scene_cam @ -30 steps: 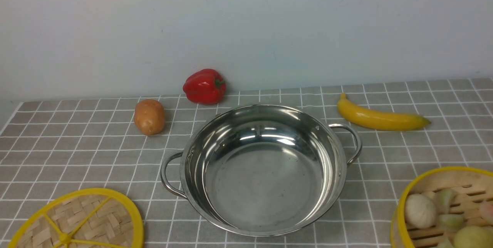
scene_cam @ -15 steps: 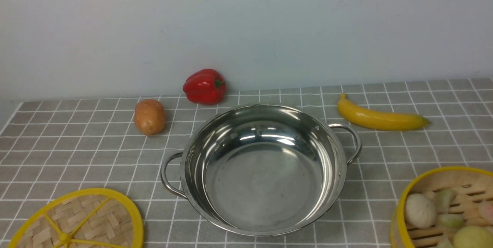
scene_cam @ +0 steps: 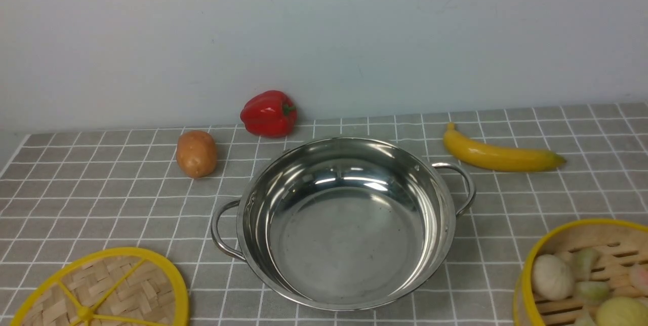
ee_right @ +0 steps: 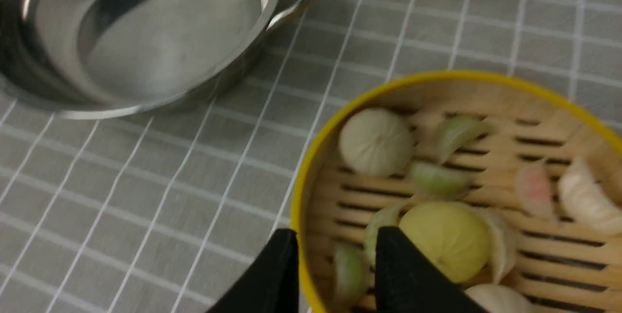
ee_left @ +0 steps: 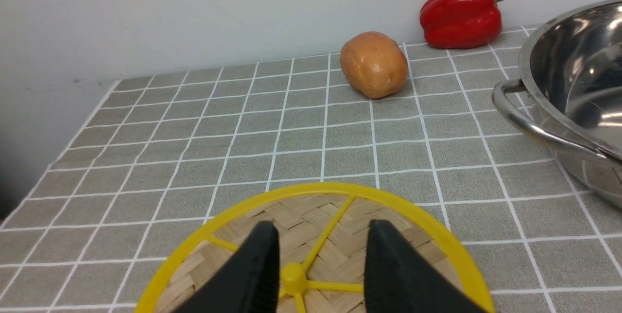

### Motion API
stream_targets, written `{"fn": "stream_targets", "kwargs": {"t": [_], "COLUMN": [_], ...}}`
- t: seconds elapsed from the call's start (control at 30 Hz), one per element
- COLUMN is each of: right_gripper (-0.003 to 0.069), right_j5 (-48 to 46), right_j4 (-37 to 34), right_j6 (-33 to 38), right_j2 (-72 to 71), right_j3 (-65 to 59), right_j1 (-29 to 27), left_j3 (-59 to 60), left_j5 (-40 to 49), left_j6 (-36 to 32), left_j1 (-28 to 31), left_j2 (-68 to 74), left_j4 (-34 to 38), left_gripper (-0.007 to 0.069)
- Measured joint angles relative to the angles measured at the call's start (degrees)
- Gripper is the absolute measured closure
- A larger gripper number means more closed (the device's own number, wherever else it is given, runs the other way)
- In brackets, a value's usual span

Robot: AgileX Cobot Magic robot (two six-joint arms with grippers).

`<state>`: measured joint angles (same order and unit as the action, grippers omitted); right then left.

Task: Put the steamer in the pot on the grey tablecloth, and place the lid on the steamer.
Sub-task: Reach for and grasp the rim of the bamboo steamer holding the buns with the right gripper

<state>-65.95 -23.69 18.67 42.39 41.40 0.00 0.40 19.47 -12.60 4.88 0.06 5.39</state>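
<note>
The pot [scene_cam: 344, 235] stands empty mid-table on the grey tablecloth [scene_cam: 101, 199]. The lid [scene_cam: 101, 290] lies flat at the front left. In the left wrist view my left gripper [ee_left: 323, 225] hovers open over the lid [ee_left: 296, 211], its fingers on either side of the central knob. The steamer [scene_cam: 597, 245], with buns and dumplings in it, sits on the cloth at the front right. My right gripper [ee_right: 337, 232] is open in the air, still short of the steamer [ee_right: 486, 177] and well above its rim. Neither gripper shows in the front view.
A potato [scene_cam: 196, 153] and a red pepper [scene_cam: 269, 113] lie behind the pot on the left. A banana [scene_cam: 501, 156] lies behind it on the right. A pale wall closes the back, and the cloth's left edge runs near the lid.
</note>
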Motion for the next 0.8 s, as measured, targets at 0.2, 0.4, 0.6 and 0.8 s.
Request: {"fn": "stream_targets", "kwargs": {"t": [0.2,0.4,0.6,0.8], "right_gripper": [0.0416,0.0416,0.0416,0.0416], "right_j5": [-2.50,-0.25,2.20,5.91], "right_j4": [-1.00,7.89,17.44,18.07], "right_j6": [10.17,0.79,-10.19,-11.87], "right_j2": [16.86,26.80,32.78,37.18], "right_j3": [5.04,5.12,5.12,5.12], "right_j1": [5.67,17.12,25.91,27.39], "left_j3": [0.00,0.00,0.00,0.00], "left_j5": [0.00,0.00,0.00,0.00], "left_j6": [0.00,0.00,0.00,0.00], "left_j1": [0.00,0.00,0.00,0.00], "left_j2": [0.00,0.00,0.00,0.00], "left_j4": [0.00,0.00,0.00,0.00], "left_gripper": [0.0382,0.0382,0.0382,0.0382]}}
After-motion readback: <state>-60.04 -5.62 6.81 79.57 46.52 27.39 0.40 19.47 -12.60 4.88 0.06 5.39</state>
